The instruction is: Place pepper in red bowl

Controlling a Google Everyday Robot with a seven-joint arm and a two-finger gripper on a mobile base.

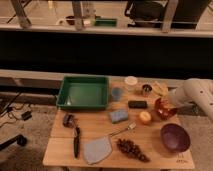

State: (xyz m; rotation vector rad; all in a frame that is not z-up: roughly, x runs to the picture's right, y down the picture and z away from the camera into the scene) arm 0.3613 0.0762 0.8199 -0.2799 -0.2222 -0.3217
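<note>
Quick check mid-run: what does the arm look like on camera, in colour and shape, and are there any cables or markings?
The arm is a smooth, rounded off-white shell, thick and tube-like, narrowing toward the gripper, which sits over the red bowl at the table's right side. No cables or markings show on it.

Dim, warm light lies evenly on the table (100, 134), the hand (165, 104) dully lit over the red bowl (161, 114).

No legible text; a scrawl (183, 160) marks the table (102, 131) corner, apart from the tool (166, 104) at the red bowl (159, 114).
</note>
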